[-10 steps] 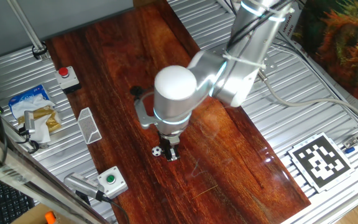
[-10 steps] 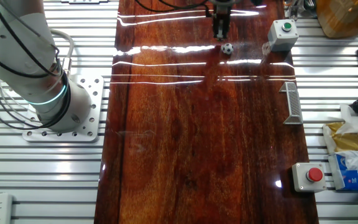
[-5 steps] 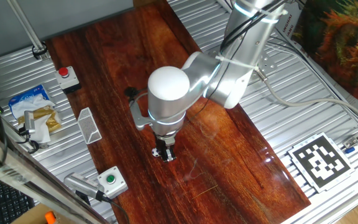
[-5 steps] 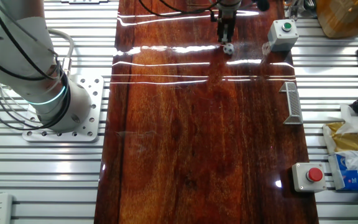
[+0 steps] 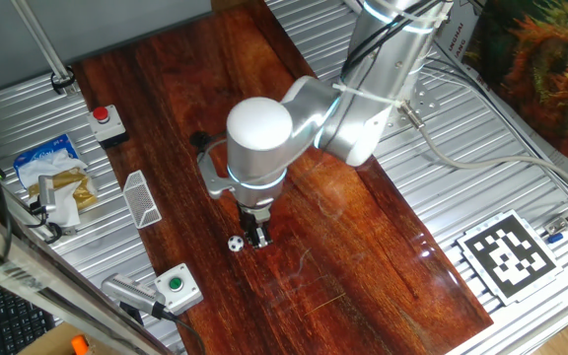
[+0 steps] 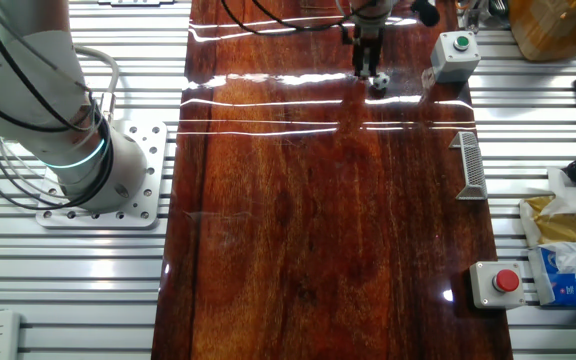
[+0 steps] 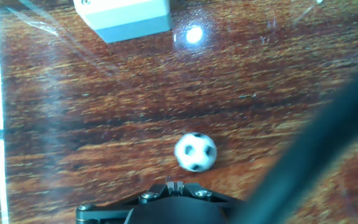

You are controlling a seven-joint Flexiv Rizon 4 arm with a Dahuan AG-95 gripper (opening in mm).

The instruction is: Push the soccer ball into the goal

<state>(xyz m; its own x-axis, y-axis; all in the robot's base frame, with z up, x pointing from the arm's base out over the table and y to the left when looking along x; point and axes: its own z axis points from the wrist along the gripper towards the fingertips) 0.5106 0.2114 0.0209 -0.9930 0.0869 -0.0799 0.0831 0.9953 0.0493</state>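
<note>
One soccer ball [image 5: 235,243] has rolled clear of the tool [image 5: 257,237].

No words, brand names or numbers can be read in any of the three views. The one sign is a black-and-white square fiducial marker [image 5: 509,255], printed on a white card that lies flat on the ribbed metal desk [image 5: 442,192] at the near right corner in one fixed view; its pattern is blocks, not letters. A blue and white packet [image 6: 575,272] beside the red button box [image 6: 496,284] in the other fixed view carries printing, and so does the white label [image 5: 454,37] behind the arm, but both are too small and blurred to make out
</note>
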